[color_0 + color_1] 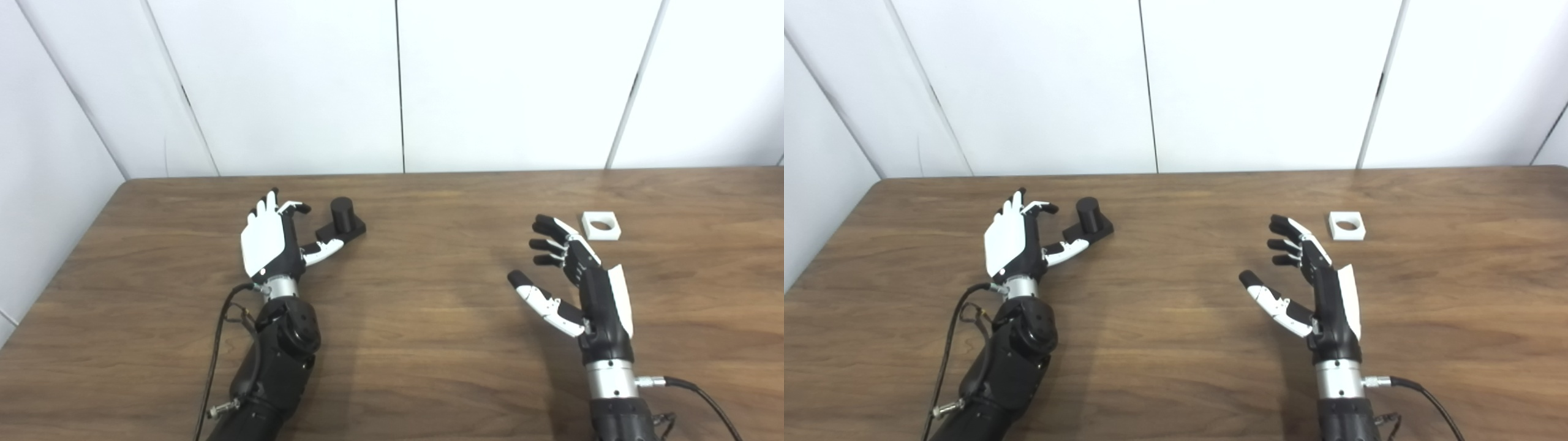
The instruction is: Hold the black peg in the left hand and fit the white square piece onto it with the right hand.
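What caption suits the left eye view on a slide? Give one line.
Both hands open over the wooden table: left hand beside the black peg, right hand short of the white square piece.

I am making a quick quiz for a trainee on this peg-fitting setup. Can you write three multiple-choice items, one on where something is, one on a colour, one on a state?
1. Where does the white square piece lie?
A. On the table beyond the right hand
B. In the left hand
C. On the peg

2. What colour is the peg?
A. White
B. Red
C. Black

3. What is the state of the left hand?
A. Shut on the peg
B. Open, beside the peg
C. Shut on the white piece

Answers: 1 A, the piece rests on the table just past the right hand's fingers. 2 C, the peg and its base are black. 3 B, its fingers are spread and hold nothing.
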